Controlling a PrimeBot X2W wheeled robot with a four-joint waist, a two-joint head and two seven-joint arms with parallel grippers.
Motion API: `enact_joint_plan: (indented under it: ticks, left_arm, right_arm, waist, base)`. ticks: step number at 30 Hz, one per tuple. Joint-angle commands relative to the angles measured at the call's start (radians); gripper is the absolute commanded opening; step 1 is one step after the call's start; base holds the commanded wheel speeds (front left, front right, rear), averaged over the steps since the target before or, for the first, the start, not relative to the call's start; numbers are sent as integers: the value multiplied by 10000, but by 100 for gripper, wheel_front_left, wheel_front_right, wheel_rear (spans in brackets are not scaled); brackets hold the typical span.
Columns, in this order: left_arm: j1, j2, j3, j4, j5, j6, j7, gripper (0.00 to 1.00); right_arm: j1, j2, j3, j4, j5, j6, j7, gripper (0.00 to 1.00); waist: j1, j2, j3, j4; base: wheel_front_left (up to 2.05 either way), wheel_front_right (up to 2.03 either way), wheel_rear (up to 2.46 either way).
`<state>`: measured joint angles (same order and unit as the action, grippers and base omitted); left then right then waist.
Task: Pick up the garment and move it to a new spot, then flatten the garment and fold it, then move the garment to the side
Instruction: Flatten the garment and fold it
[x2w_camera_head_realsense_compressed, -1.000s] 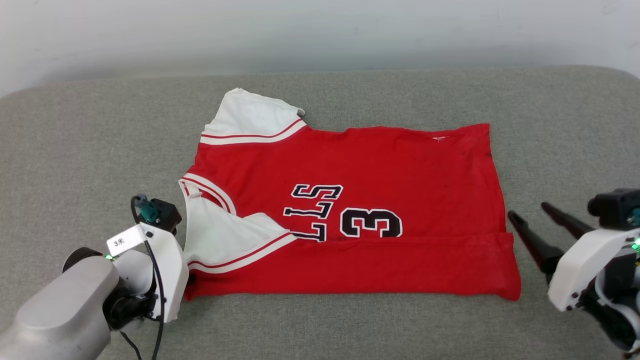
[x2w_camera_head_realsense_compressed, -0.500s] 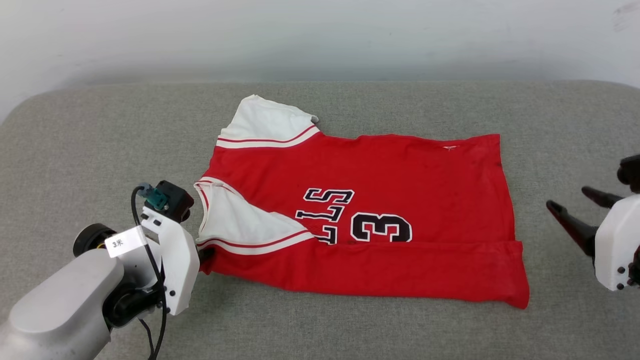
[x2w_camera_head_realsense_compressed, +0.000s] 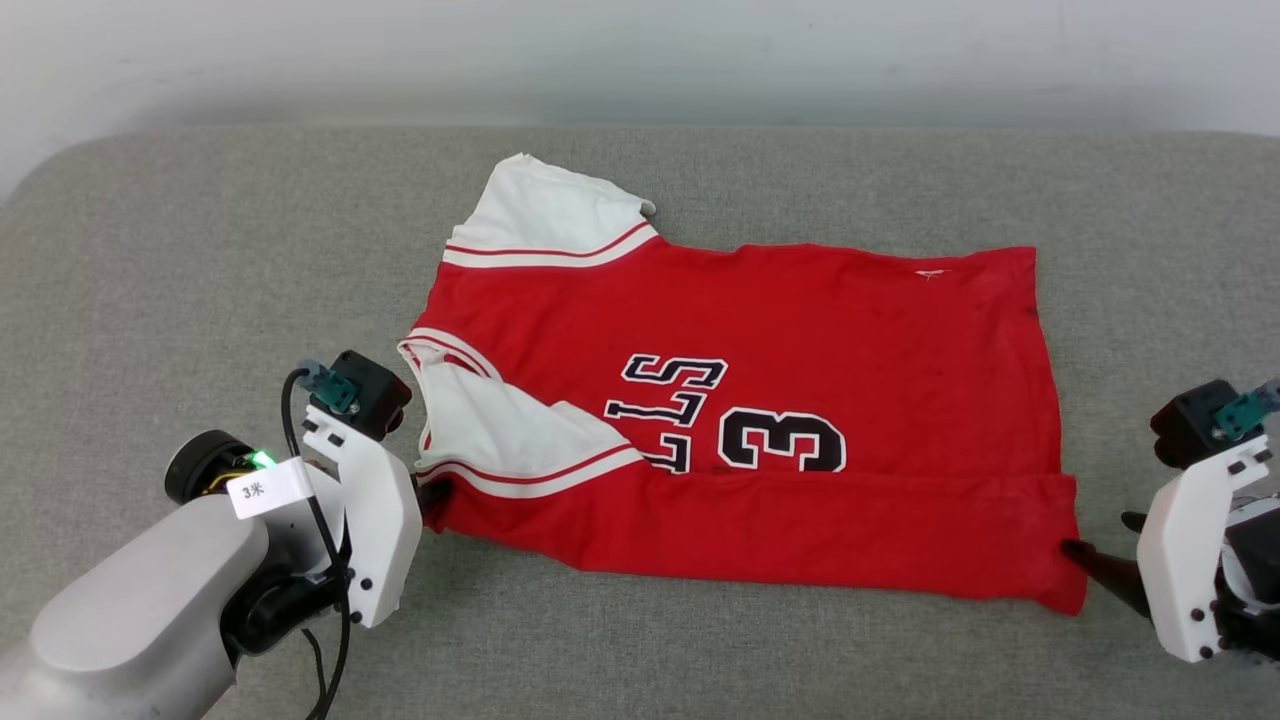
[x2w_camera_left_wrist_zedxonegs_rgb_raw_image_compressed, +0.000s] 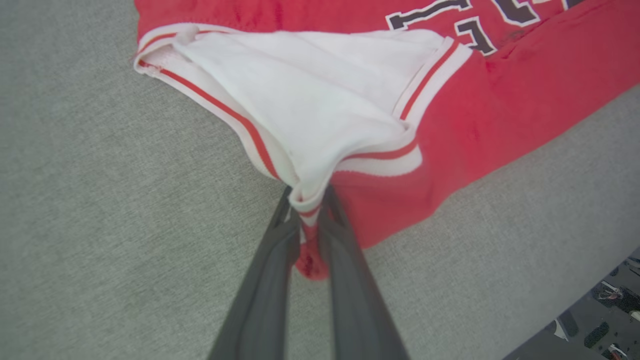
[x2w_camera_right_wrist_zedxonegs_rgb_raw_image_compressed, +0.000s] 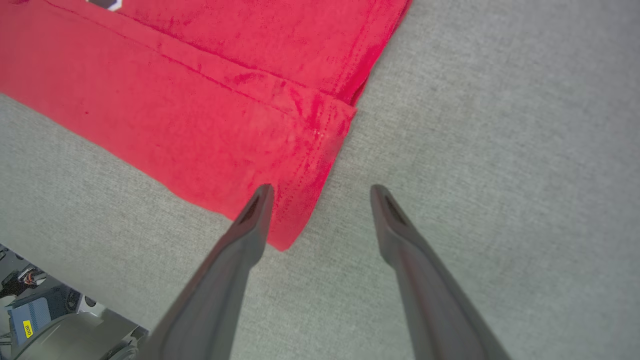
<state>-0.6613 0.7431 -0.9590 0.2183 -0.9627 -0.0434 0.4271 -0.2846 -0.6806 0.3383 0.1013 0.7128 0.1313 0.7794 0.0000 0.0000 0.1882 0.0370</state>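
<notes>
The garment (x2w_camera_head_realsense_compressed: 800, 340), a red jersey with white sleeves and black lettering, lies flat on the grey padded surface (x2w_camera_head_realsense_compressed: 180, 280), collar to the left and hem to the right. Its near long edge is folded over as a red band. My left gripper (x2w_camera_head_realsense_compressed: 435, 493) is shut on the garment's near left corner; the left wrist view shows the fingers (x2w_camera_left_wrist_zedxonegs_rgb_raw_image_compressed: 280, 250) pinching the white striped sleeve trim and red cloth of the garment (x2w_camera_left_wrist_zedxonegs_rgb_raw_image_compressed: 320, 100). My right gripper (x2w_camera_head_realsense_compressed: 1100, 535) stands open at the near right hem corner. Its left fingertip (x2w_camera_right_wrist_zedxonegs_rgb_raw_image_compressed: 261, 196) rests over the garment (x2w_camera_right_wrist_zedxonegs_rgb_raw_image_compressed: 200, 100), the other over bare grey fabric.
A pale wall (x2w_camera_head_realsense_compressed: 640, 60) runs behind the padded surface. The surface's near edge shows in the wrist views, with floor clutter below it (x2w_camera_right_wrist_zedxonegs_rgb_raw_image_compressed: 30, 310). Bare grey fabric lies all around the garment, widest at the far left.
The head camera has shifted. My left gripper has risen a little, still shut on the near left corner. My right gripper has moved from beside the hem toward me, down to the near right corner.
</notes>
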Motion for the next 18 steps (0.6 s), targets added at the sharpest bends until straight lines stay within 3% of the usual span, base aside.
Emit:
enact_joint_plan:
  ticks: [1,15,16,17,18]
  left_arm:
    - [-123,-22,40,-39,65,31,-80,0]
    - [-247,-306,-32,259,91,-124,-301,0]
    - [-209,-323,-23,299,90,-129,-357,0]
    - [-159,-333,-14,341,68,-133,-380,0]
    - [-92,-334,-5,388,28,-133,-433,0]
  right_arm:
    - [27,143,101,135,31,-10,-66,100]
    - [84,1137,1868,1840,85,15,-866,100]
    - [36,1151,1951,1894,121,18,-1019,50]
    - [-19,1152,2006,1939,174,21,-1194,15]
    - [-97,1130,2030,1958,207,21,-1371,0]
  waist:
    - [0,0,123,41]
    - [0,0,509,250]
    - [0,0,483,243]
    - [0,0,443,228]
    - [0,0,391,206]
  base:
    - [0,0,0]
    - [0,0,0]
    - [0,0,0]
    - [0,0,0]
    - [0,0,0]
